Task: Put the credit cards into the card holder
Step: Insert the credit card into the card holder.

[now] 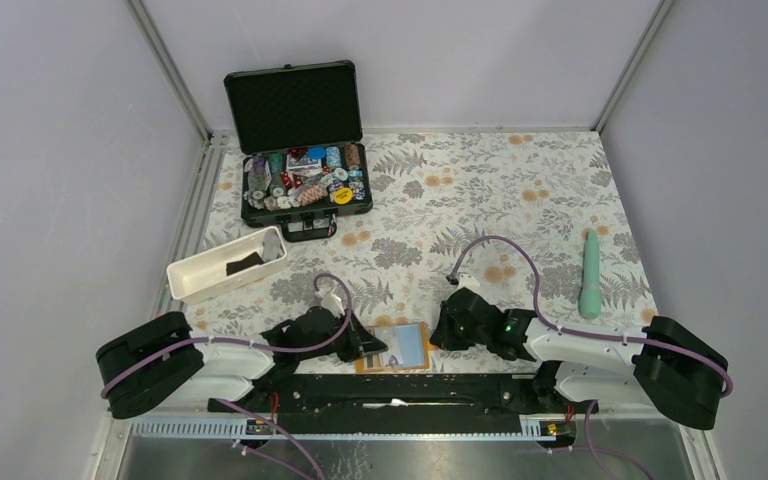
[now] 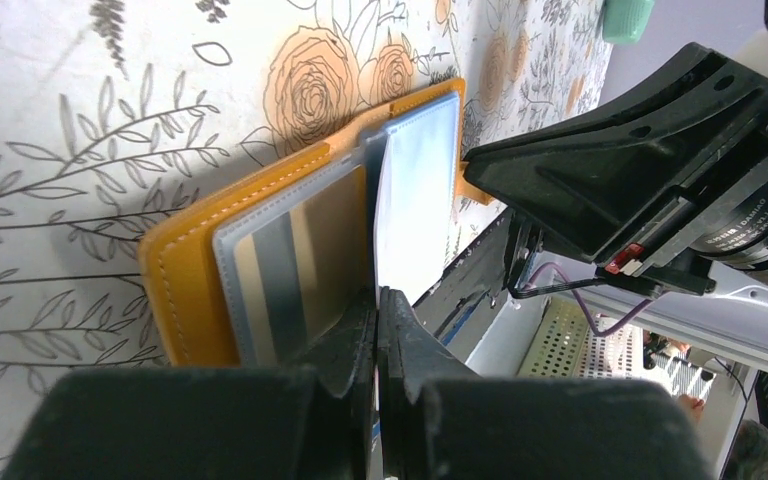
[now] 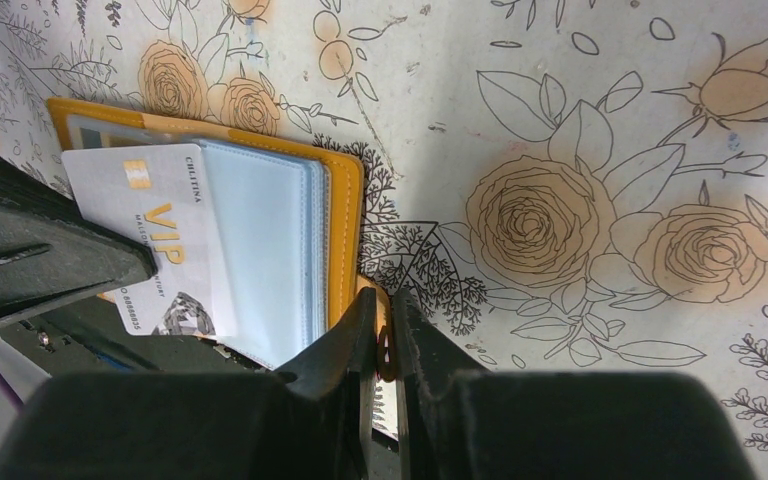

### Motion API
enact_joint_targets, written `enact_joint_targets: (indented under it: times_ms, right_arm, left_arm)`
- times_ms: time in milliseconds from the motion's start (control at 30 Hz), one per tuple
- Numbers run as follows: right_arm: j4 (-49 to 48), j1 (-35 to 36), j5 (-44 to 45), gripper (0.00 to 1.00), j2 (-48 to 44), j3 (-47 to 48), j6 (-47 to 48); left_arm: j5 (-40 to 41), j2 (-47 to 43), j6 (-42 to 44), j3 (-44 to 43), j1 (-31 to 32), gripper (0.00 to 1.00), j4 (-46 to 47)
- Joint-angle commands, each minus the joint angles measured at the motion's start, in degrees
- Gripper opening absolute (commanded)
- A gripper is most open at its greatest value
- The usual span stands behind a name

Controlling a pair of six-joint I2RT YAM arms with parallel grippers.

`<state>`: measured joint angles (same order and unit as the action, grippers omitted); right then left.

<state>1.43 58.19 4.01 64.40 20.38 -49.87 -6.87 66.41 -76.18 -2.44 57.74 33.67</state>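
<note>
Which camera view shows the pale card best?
The right wrist view: the pale card faces the camera, its VIP print readable. The left wrist view shows it steeply slanted, pinched by the left gripper. In the top view it is too small to make out.

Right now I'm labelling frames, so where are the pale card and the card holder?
pale card [image 3: 160, 235]: right wrist view, on its printed face.
card holder [image 3: 345, 220]: right wrist view, on its orange cover edge.

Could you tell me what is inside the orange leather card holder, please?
A tan, grey-striped card sits in a clear plastic sleeve; the left claw holds a pale VIP card over the sleeves. Anything beneath is covered.
</note>
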Motion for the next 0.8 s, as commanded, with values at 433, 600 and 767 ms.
enact_joint_targets:
  times_ms: [433, 600, 767]
  right_arm:
    - [1.2, 0.6, 1.2, 0.0, 0.5, 1.1, 0.2]
    - [1.0, 0.7, 0.9, 0.0, 0.7, 1.2, 0.3]
    - [1.7, 0.7, 1.3, 0.0, 0.1, 1.2, 0.2]
  left_arm:
    - [-3.8, 7.3, 0.3, -2.8, 2.6, 0.0, 7.7]
    - [-5.2, 10.8, 0.9, -4.4, 2.7, 0.0, 9.2]
    - [-5.8, 12.9, 0.9, -5.6, 2.6, 0.0, 8.9]
